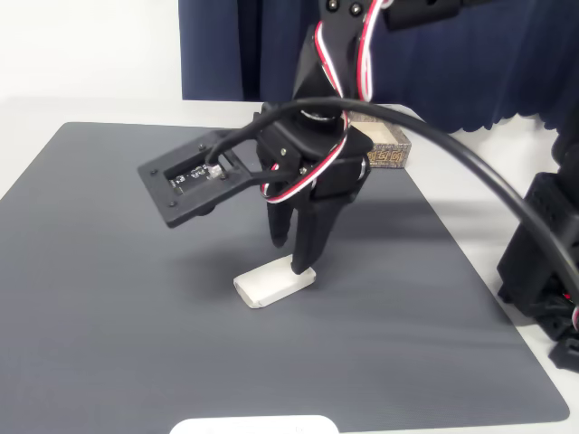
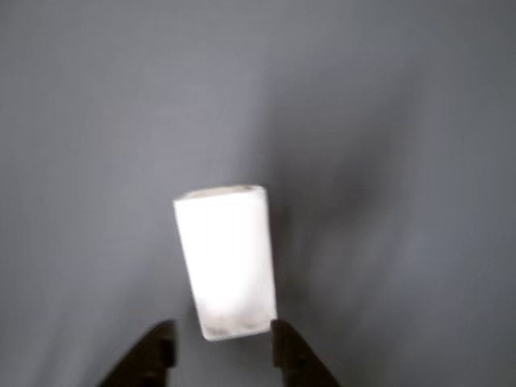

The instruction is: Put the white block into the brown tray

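Note:
The white block (image 1: 271, 284) lies flat on the dark grey mat (image 1: 118, 298), near its middle. My black gripper (image 1: 294, 258) points down over the block's right end, open. In the wrist view the two fingertips (image 2: 157, 355) stand on either side of the block's (image 2: 228, 262) near end, and my gripper (image 2: 223, 348) has not closed on it. The right finger is close to the block's edge, and a small gap shows on the left. The brown tray (image 1: 387, 147) sits at the mat's far edge, mostly hidden behind the arm.
A white rounded shape (image 1: 253, 425) pokes in at the front edge of the fixed view. A black arm base (image 1: 543, 262) stands right of the mat. A blue curtain (image 1: 488, 54) hangs behind the table. A thick black cable (image 1: 470, 172) arcs across the right side.

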